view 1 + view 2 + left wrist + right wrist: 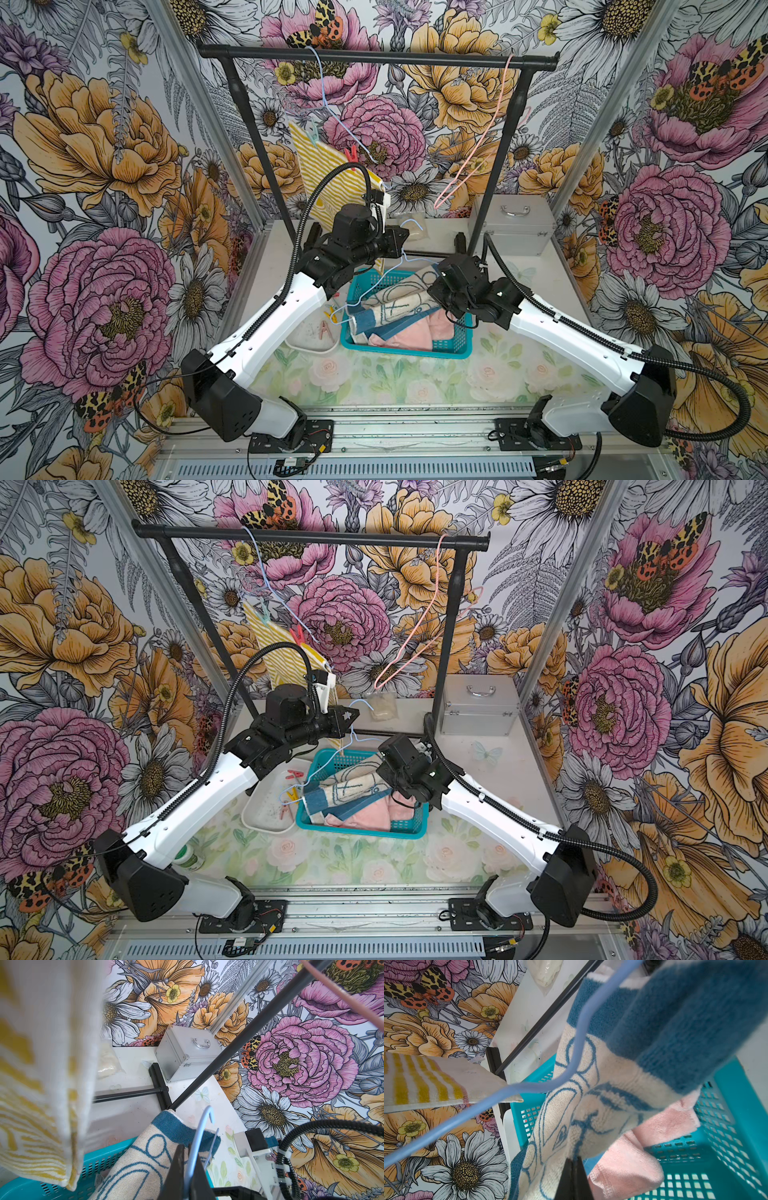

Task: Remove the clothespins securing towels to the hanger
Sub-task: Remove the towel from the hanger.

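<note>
My left gripper (187, 1148) is shut on a pale blue wire hanger (198, 1134) above the teal basket (453, 347). My right gripper (573, 1160) is shut on the cream towel with blue line drawing (591, 1088), which drapes over the basket beside the pink towel (415, 334). The yellow-and-white striped towel (332, 187) hangs from another blue hanger on the rack, pinned by a mint green clothespin (314, 132) and a red clothespin (352, 154). Loose clothespins, yellow (293, 794), red (296, 774) and pink (284, 811), lie over the white tray (259, 812).
The black rack (374, 58) spans the back, with an empty pink hanger (478, 166) hooked on its right. A silver case (513, 224) stands at the back right and a small clear bag (382, 708) lies behind the basket. Floral walls close in on both sides.
</note>
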`<state>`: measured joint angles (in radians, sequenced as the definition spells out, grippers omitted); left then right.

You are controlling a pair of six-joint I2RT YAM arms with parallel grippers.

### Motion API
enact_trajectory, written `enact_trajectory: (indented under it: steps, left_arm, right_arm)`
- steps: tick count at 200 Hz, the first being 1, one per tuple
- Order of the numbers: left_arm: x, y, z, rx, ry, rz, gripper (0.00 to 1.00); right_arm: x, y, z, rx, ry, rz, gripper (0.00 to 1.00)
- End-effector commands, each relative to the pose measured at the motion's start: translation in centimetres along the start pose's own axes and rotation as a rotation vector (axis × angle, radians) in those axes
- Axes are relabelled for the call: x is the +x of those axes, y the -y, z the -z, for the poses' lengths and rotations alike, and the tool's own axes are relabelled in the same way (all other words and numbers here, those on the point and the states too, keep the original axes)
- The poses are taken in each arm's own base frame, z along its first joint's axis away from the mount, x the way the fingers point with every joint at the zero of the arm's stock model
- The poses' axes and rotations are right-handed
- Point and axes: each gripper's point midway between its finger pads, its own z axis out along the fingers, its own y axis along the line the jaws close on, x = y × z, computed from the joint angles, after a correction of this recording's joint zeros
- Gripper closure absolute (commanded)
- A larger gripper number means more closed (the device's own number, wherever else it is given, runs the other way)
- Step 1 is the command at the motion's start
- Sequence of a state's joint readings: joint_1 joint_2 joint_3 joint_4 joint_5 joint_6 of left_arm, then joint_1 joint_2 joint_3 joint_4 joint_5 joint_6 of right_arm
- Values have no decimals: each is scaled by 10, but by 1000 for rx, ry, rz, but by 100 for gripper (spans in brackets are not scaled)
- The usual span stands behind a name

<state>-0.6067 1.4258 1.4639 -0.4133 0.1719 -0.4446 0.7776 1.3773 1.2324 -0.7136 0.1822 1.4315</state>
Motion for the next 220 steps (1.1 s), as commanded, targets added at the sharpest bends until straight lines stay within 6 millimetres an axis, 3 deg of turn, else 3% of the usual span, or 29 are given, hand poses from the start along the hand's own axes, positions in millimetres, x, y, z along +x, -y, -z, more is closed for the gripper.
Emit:
enact_trajectory:
  steps: [1, 36, 42, 106, 160, 220]
  left_arm:
    - [-18, 16, 17, 31, 71, -21, 100]
    - [-34, 15, 21, 29, 104, -22, 100]
    - [-39, 16, 23, 29, 115, -23, 100]
    - [-98, 25, 40, 52, 231, -31, 100]
    - [-137, 48, 56, 121, 307, -46, 100]
    - [-162, 61, 68, 176, 351, -51, 100]
  right_arm:
    - [-9, -1, 3, -12, 49, 18, 100]
    - [-11, -5, 17, -45, 66, 40, 100]
    - [0, -7, 20, -58, 48, 62, 100]
    - [30, 7, 17, -19, 12, 149, 100]
    - [33, 34, 14, 36, 28, 172, 100]
    - [40, 77, -2, 138, 21, 187, 100]
